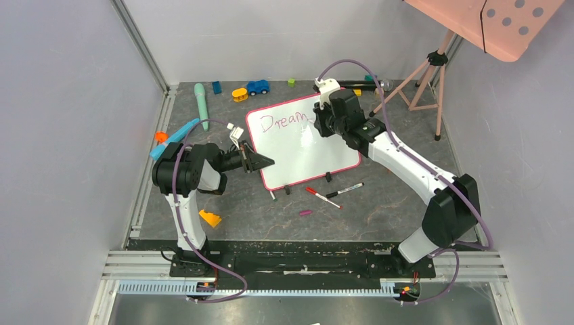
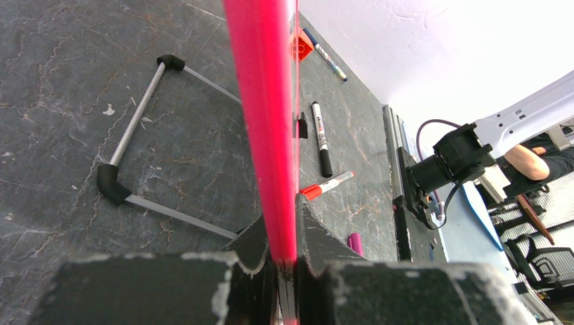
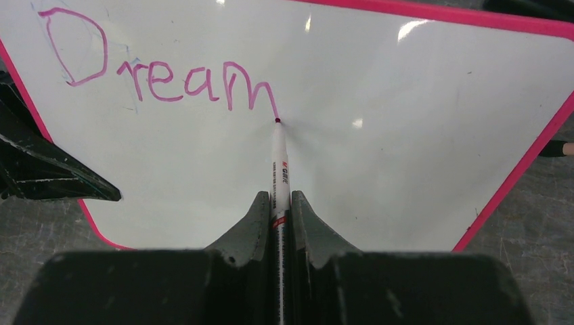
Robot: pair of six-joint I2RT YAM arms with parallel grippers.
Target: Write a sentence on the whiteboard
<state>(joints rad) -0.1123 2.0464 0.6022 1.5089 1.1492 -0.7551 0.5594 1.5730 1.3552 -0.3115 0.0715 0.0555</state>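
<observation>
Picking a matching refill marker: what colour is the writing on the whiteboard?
Purple-pink. The writing, which reads "Dream", shows clearest in the right wrist view.

1. Dark grey marbled table (image 1: pixel 379 210): from my remote station I see it fill the frame's middle.
2. Centre: whiteboard (image 1: pixel 298 145), standing on black clip feet (image 1: pixel 328 177).
3. Lower centre, near the board: red-capped marker (image 1: pixel 322 197), black-capped marker (image 1: pixel 344 189), purple cap (image 1: pixel 305 212).
4. Lower left: orange wedge (image 1: pixel 210 218).
5. Upper edge: teal stick (image 1: pixel 201 105), blue block (image 1: pixel 216 87), yellow piece (image 1: pixel 239 94), blue toy car (image 1: pixel 257 87), green cube (image 1: pixel 291 82).

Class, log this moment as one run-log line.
left pincer shut on whiteboard edge | right pincer shut on marker, tip on whiteboard | sentence: Dream
</observation>
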